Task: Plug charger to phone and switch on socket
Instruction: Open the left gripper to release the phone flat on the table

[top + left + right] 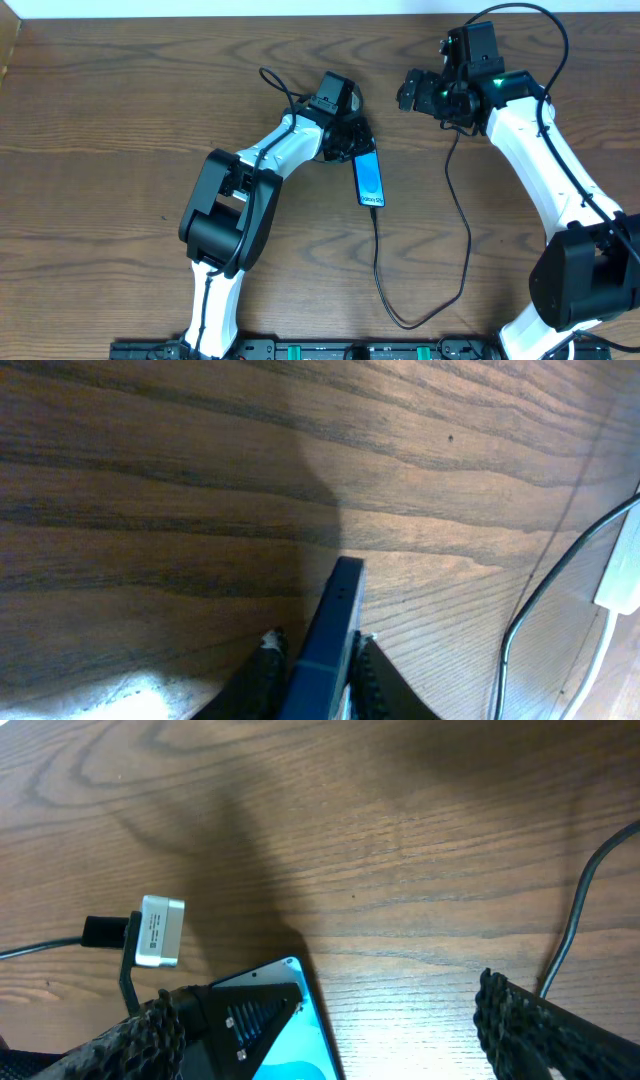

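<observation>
Pinched edge-on between the fingers of the left gripper (317, 668), the phone (369, 180) sits near the middle of the wooden table (120, 100), blue screen facing up. The charger (385, 290) runs from the phone's lower end, loops down and climbs back toward the right arm. Beyond the phone's top end and off to the right hovers the right gripper (412, 92), fingers spread wide, holding nothing. Near it is a small white block (160, 932) (socket or adapter, I cannot tell).
</observation>
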Controlling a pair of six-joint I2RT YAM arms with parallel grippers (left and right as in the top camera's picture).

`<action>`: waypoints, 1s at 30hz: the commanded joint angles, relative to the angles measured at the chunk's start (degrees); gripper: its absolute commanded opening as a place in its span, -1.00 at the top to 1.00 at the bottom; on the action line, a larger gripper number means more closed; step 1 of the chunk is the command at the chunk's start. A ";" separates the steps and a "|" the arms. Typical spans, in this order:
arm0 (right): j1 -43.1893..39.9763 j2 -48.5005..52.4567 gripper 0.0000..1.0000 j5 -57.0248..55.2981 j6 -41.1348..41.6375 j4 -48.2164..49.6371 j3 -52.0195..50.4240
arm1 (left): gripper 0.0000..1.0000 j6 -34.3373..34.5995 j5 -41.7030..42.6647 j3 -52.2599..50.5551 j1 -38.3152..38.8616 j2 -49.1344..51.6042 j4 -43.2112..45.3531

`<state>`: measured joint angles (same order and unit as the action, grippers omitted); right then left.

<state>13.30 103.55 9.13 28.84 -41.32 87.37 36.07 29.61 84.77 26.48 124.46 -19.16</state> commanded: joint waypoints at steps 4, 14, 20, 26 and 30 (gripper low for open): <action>0.31 -0.44 -0.84 -0.66 -0.85 -0.13 0.15 | 0.42 -0.42 -0.33 -0.28 0.13 0.02 -0.15; 0.31 -0.44 -0.84 -0.68 -0.85 -0.20 0.15 | 0.39 -0.44 -0.35 -0.28 0.13 0.02 -1.55; 0.31 -0.44 -0.85 -0.68 -0.85 -0.35 0.15 | 0.37 -0.44 -2.45 -0.28 0.11 0.02 -1.92; 0.31 -0.44 -0.86 -0.96 -0.85 -0.50 0.15 | 0.01 -0.44 -7.56 -0.28 0.07 0.02 -5.14; 0.31 -0.44 -0.87 -1.33 -0.87 -0.57 0.15 | -0.07 -0.44 -8.28 -0.28 0.07 0.02 -5.38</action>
<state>13.30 103.55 8.88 28.84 -41.78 87.37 36.01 26.02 85.06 26.59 123.74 -23.20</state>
